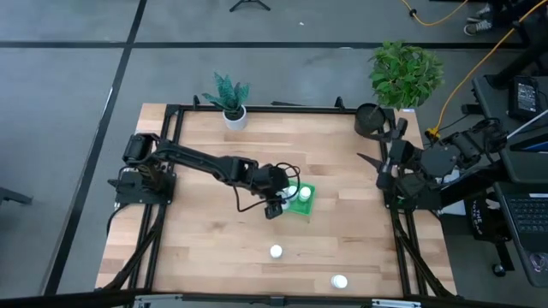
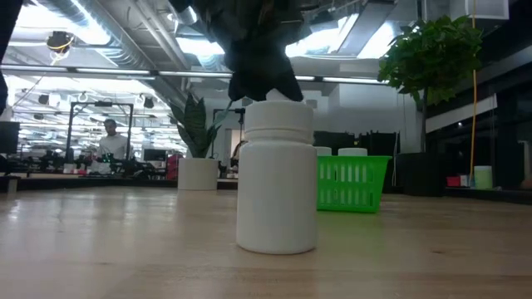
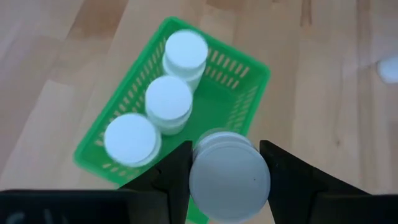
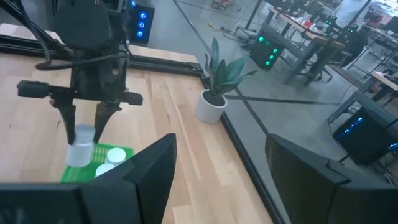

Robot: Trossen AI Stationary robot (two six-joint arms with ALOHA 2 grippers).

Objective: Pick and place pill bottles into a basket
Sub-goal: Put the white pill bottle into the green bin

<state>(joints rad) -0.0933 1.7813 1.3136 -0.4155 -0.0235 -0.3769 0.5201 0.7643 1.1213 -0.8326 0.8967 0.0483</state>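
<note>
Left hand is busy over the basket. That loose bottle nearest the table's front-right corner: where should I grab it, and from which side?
Come straight down from above. The pill bottle stands upright, cap up, with bare table all around it. Close the fingers across the round body just under the cap.

Two dark jointed arms, black cables; left gripper with flat black fingers

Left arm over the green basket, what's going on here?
The left gripper holds a pill bottle above the green basket, where three bottles already stand in a row. Two more bottles wait on the table. The right gripper rests open at the table's right edge.
</note>
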